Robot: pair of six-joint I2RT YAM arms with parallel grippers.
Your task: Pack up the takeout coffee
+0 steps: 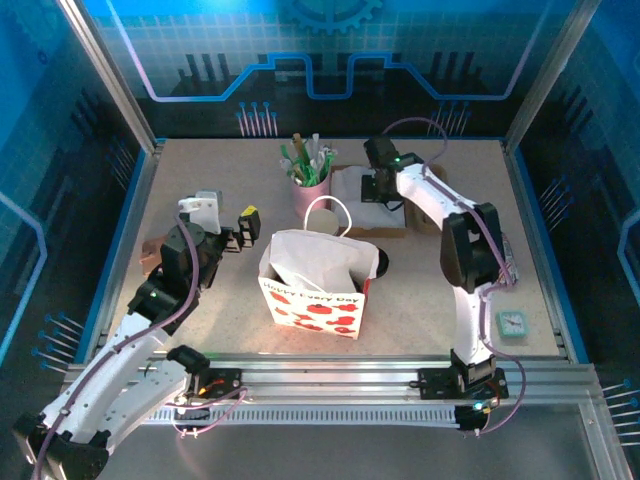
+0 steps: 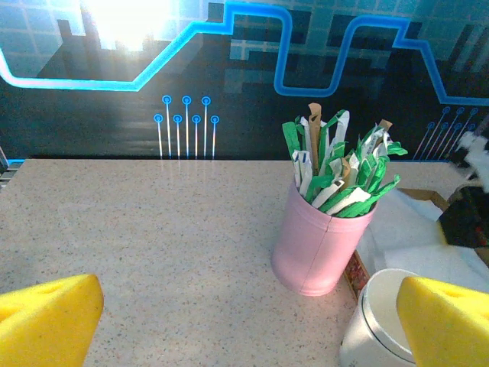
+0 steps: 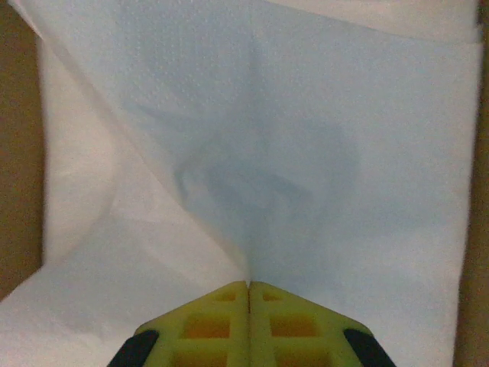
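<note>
Right gripper: we log it pinched fully together on a white napkin. The paper's creases run down into the seam between the yellow fingers.

Containers.
- Pink cup: upright, upper centre of the top view, crammed with green-and-white sticks.
- White gift bag: red print, centre of the top view, mouth open. We see crumpled white inside and cannot tell what it is.
- Brown tray: right of the pink cup, holding the napkin stack.

Task item.
- Takeout coffee: we find a plain white cup at the lower right of the left wrist view. It sits nearer than the pink cup and partly behind the yellow pad there. Whether it stands inside the bag we cannot tell.

Surface and room.
- Speckled beige table.
- Low dark round piece, just right of the bag.
- Small teal clock, lower right of the top view.
- Blue panels with circuit patterns wall the table.

Left gripper: jaws spread wide, just left of the bag. Its pads sit at the two lower corners of its own view, and it holds nothing.
</note>
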